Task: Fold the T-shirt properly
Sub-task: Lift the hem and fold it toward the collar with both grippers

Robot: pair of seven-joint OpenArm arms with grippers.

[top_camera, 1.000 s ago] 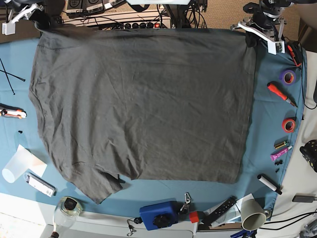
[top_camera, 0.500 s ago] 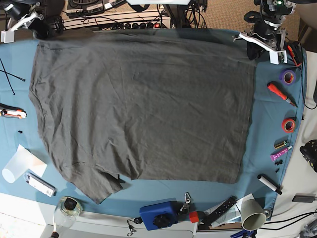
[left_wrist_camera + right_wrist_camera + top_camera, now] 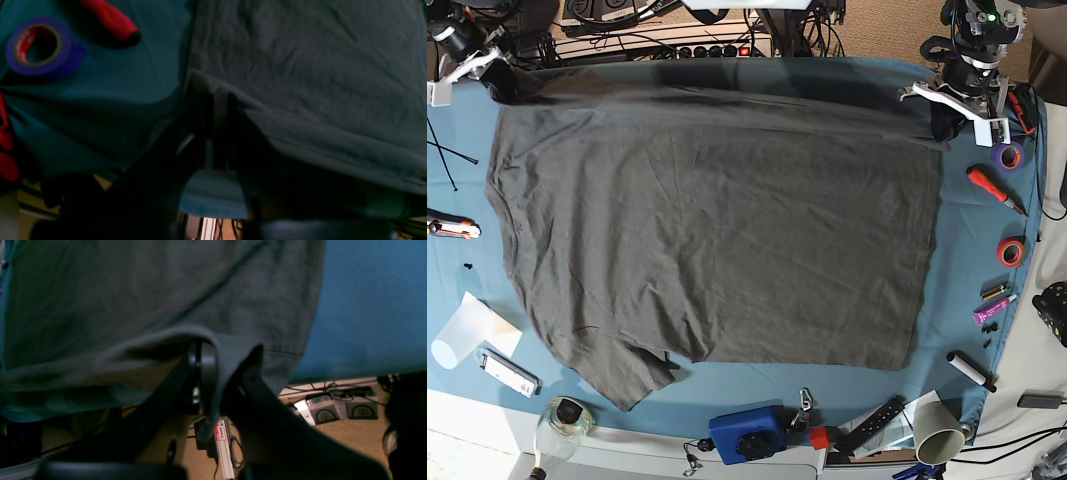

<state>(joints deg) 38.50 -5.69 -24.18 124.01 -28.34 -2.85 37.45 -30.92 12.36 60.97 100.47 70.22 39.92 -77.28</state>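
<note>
While my two arms sit at the far edge of the table, both of my grippers are clenched on the T-shirt [image 3: 717, 220]. My left gripper [image 3: 947, 118] pinches the shirt's far right corner, and in the left wrist view the dark hem [image 3: 300, 133] folds up into the closed jaws. My right gripper [image 3: 499, 82] clamps the far left corner; in the right wrist view the grey cloth [image 3: 213, 346] drapes over one finger [image 3: 201, 373] and hangs between the two.

Spread wide over the blue table cloth [image 3: 967, 300], the charcoal shirt lies mostly flat, its far edge lifted a little between my grips, one sleeve [image 3: 617, 375] pointing toward the near left.

Right of the shirt lie a purple tape roll [image 3: 1008, 154], a red-handled screwdriver [image 3: 995, 189] and a red tape roll [image 3: 1010, 251]. Near the front edge sit a blue box [image 3: 747, 432] and a paper cup [image 3: 937, 430].
</note>
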